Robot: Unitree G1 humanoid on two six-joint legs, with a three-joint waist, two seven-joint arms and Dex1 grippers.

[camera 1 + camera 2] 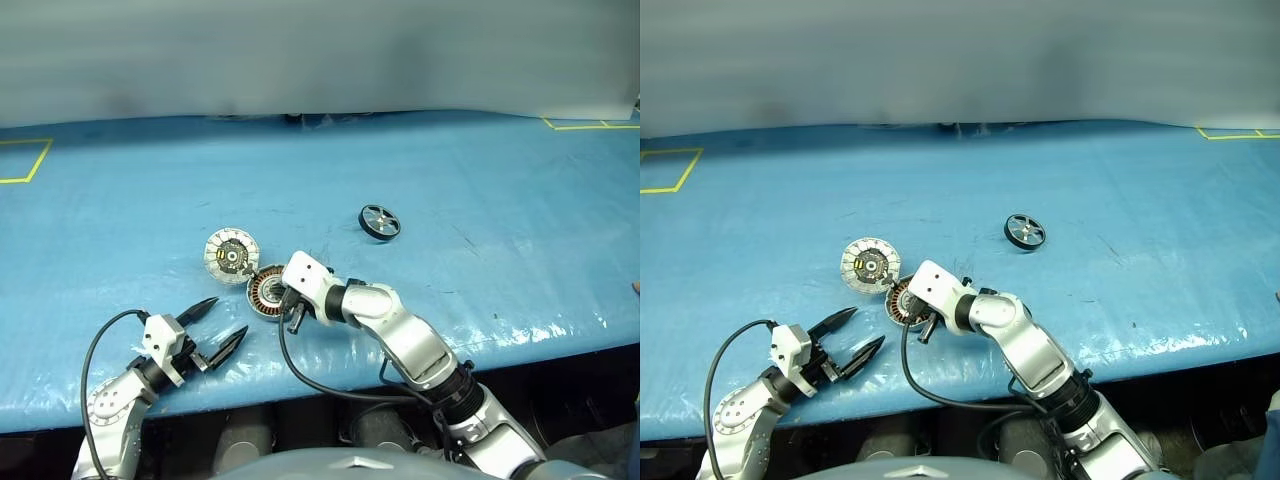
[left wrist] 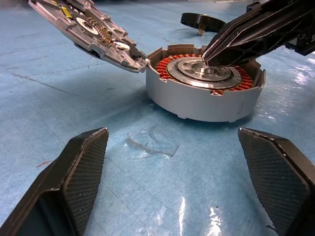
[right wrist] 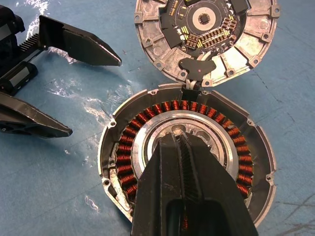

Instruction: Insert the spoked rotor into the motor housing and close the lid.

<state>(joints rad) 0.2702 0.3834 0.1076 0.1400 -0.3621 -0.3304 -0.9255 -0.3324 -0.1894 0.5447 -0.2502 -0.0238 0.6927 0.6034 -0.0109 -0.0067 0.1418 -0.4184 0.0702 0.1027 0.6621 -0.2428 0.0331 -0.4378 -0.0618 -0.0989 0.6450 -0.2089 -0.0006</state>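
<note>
Right claw [image 3: 183,147]: your fingers are pressed together with nothing between them, the tips resting in the hollow centre of the motor housing [image 1: 266,292].
Left claw [image 1: 224,326]: your fingers stand wide apart and empty, low over the table [image 1: 120,230], just beside the housing and pointing at it.
Motor housing: it lies flat on the blue table, open side up, copper windings showing, no rotor in it.
Lid [image 1: 231,254]: it sits against the far-left edge of the housing, tilted up from it, circuit face showing.
Spoked rotor [image 1: 379,222]: it lies alone on the table, well apart from the housing, beyond it and off to your right.
Key relation: the rotor lies on the right arm's side, far from the left claw, so the right arm looks the nearer one to fetch it.
Next move, as judged: lift the right claw out of the housing, open it, and reach out to the right for the rotor's rim.
</note>
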